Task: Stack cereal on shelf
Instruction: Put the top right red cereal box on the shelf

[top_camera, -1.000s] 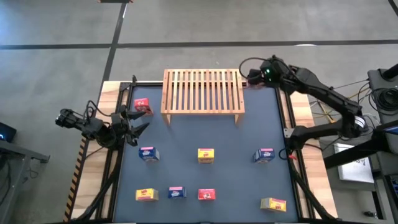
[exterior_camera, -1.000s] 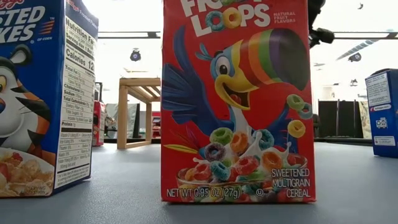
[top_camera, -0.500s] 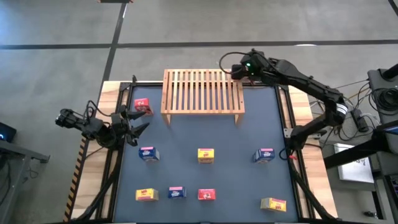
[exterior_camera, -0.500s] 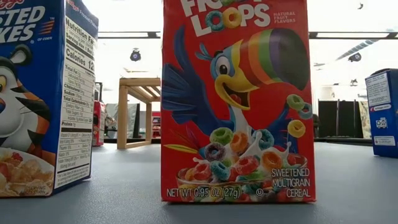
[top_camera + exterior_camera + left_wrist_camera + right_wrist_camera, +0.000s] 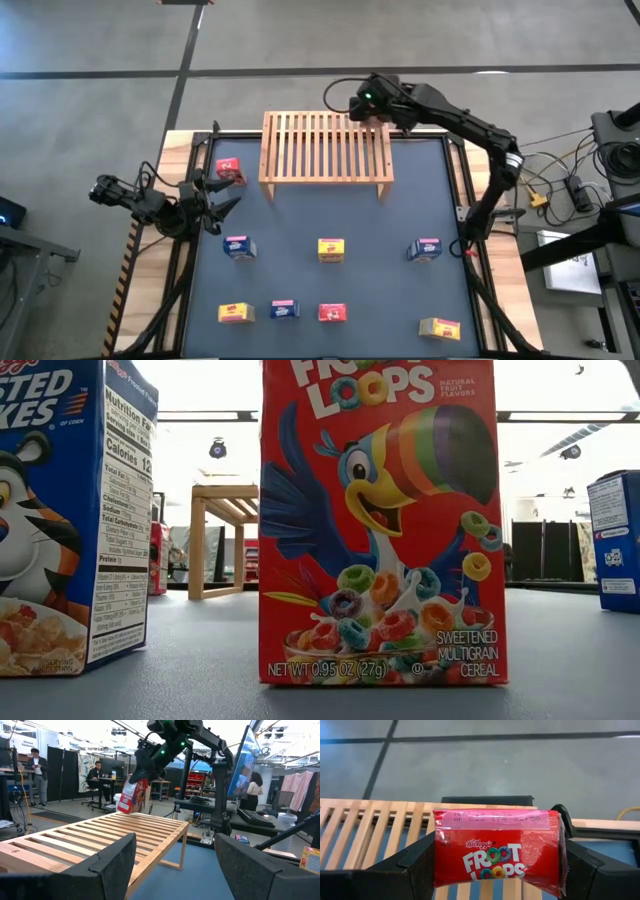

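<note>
Red cereal box [image 5: 497,851] clamped by right gripper [image 5: 496,870] over shelf [image 5: 325,147] far-right corner; should be lowered level, flat across slats.

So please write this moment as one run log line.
right gripper: holds red Froot Loops box over shelf | left gripper: open, waiting at table's left edge

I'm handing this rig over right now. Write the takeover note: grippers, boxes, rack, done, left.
Right gripper: shut on a small red Froot Loops cardboard box, held above the far right corner of the light wooden slatted rack.
Left gripper: open, empty, waiting at the table's left edge near a red box beside the rack.
On the dark mat: blue boxes, yellow boxes, red box.
Done: nothing rests on the rack yet.
Left: set down the held box, then stack the other eight.
</note>
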